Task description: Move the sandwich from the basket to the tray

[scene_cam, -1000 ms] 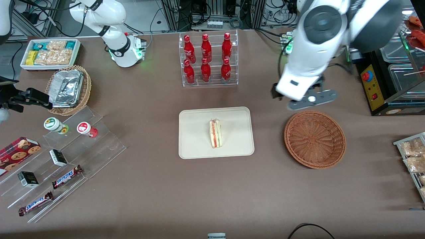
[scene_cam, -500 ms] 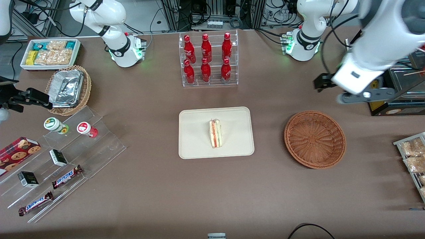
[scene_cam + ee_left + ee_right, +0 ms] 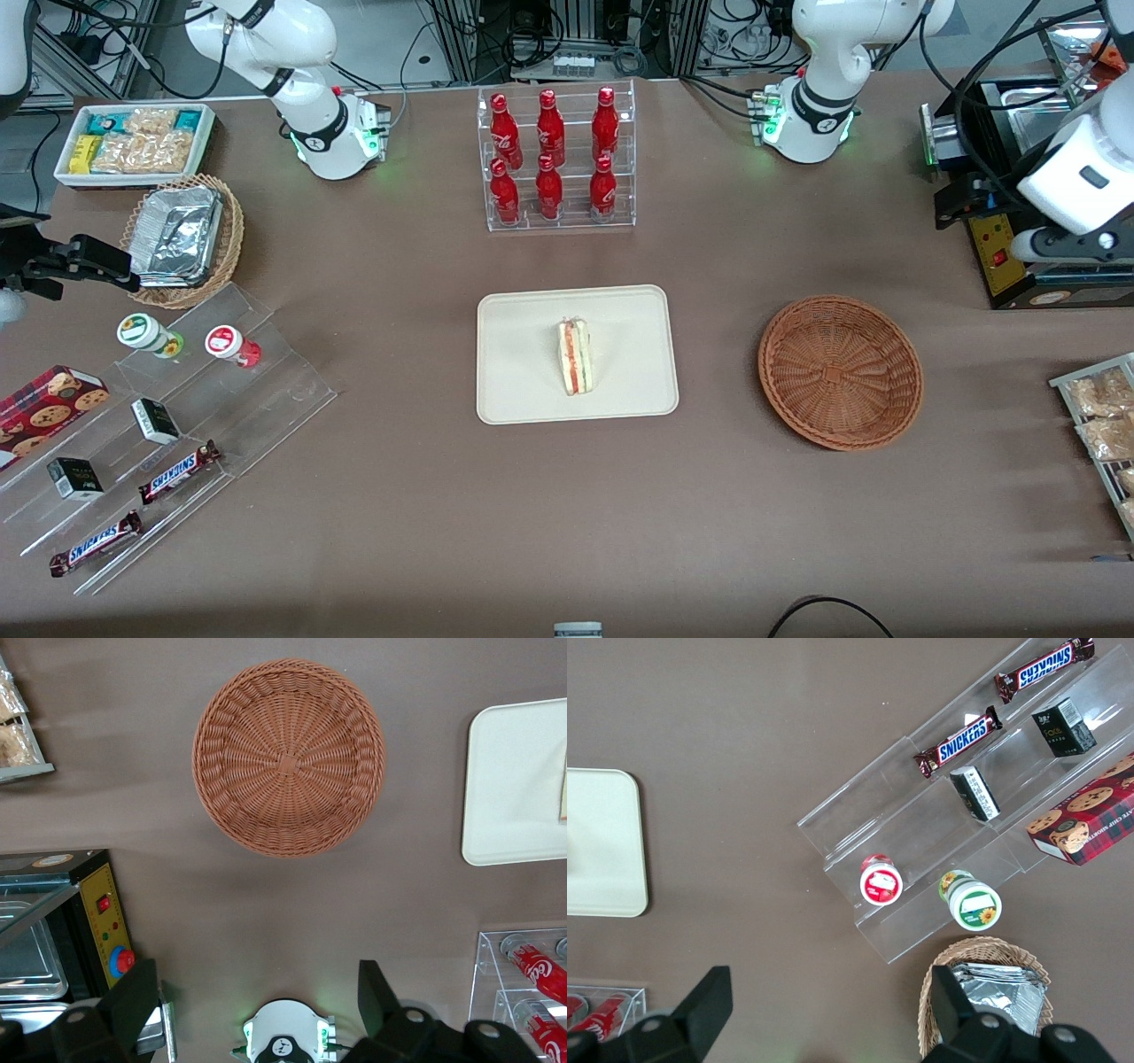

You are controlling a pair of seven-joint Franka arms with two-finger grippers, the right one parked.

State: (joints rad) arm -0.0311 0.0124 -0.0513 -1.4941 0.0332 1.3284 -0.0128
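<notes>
Brown surface (image 3: 425, 532) spread wide, cream tray (image 3: 523, 354) at its middle, empty wicker basket (image 3: 840, 372) beside it toward the working arm's end, tool (image 3: 257, 1005) raised high with fingers (image 3: 133, 997) spread wide and holding nothing, sandwich (image 3: 575, 356) lying on the tray

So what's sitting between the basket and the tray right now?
Nothing: in the front view only bare brown tablecloth separates the basket from the tray. The open gripper is up near the arm's base.

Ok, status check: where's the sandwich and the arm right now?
End effector open, empty, high above the table's working-arm end. Sandwich on the tray. Basket empty. Nothing in the way.
</notes>
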